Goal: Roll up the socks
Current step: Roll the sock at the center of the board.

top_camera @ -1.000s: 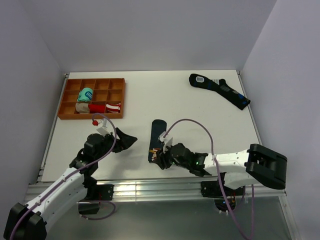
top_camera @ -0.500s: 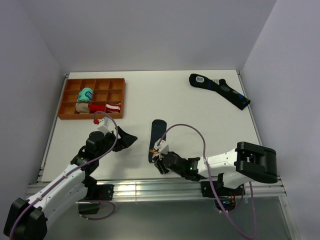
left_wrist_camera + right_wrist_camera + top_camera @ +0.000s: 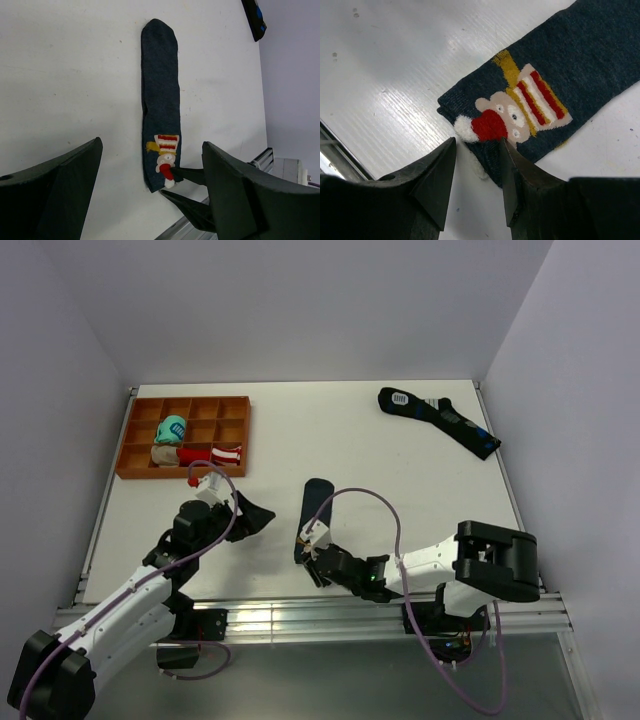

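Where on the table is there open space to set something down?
Widest bare stretch: between the orange tray, the navy socks and the long dark sock. Also bare right of the socks. Crowded at their near end: right claw there, left claw beside.

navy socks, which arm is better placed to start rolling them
Right. The right gripper sits open at the patch end of the navy socks, fingertips either side of the corner. The left gripper hovers open off to one side, not touching.

Bare table (image 3: 400, 480) both sides of socks (image 3: 160, 90); right tool (image 3: 477, 150) blocks patch end; tray (image 3: 195, 399) well apart
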Motion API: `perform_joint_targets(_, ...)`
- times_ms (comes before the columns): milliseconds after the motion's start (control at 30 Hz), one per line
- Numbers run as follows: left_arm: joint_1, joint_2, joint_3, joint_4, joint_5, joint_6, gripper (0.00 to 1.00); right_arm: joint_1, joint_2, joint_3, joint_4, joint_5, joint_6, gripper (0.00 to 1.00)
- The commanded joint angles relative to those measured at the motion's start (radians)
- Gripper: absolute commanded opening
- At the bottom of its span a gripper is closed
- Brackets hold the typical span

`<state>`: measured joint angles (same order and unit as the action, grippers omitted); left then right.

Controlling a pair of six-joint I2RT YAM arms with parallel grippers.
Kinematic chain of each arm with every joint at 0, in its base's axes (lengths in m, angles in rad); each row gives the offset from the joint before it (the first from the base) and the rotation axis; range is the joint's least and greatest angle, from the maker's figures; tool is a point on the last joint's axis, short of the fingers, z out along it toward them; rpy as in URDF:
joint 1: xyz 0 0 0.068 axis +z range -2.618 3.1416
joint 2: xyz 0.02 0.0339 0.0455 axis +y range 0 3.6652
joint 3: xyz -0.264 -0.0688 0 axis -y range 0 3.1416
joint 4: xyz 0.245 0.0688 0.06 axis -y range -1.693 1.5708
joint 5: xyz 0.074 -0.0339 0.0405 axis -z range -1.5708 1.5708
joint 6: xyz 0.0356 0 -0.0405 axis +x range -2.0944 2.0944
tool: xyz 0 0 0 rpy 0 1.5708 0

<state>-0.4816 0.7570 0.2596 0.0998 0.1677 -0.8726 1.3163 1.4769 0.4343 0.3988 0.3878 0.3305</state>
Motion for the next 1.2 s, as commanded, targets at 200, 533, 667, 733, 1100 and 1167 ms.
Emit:
perform_joint_targets(200, -0.003, 0.013, 0.013, 0.043, -0.017, 0.020, 0.86, 0.012, 0.068, 0.021, 0.000, 0.036, 0.008, 0.39)
perform_joint_targets(533, -0.005, 0.010, -0.025, 0.069, -0.037, 0.003, 0.85, -0.044, -0.016, 0.000, 0.026, -0.074, -0.041, 0.22)
perform_joint_targets(667, -0.003, -0.004, -0.037, 0.074, -0.049, -0.003, 0.84, -0.153, -0.069, -0.037, 0.122, -0.270, -0.076, 0.21)
perform_joint_targets(733, -0.003, -0.019, -0.042, 0.058, -0.071, -0.003, 0.83, -0.202, -0.066, -0.029, 0.146, -0.360, -0.094, 0.21)
perform_joint_targets(1100, -0.012, -0.064, -0.068, 0.040, -0.120, 0.000, 0.80, -0.390, 0.060, 0.211, 0.002, -0.762, -0.185, 0.20)
perform_joint_targets(1167, -0.014, -0.074, -0.074, 0.041, -0.134, -0.005, 0.79, -0.388, 0.078, 0.242, -0.046, -0.791, -0.211, 0.21)
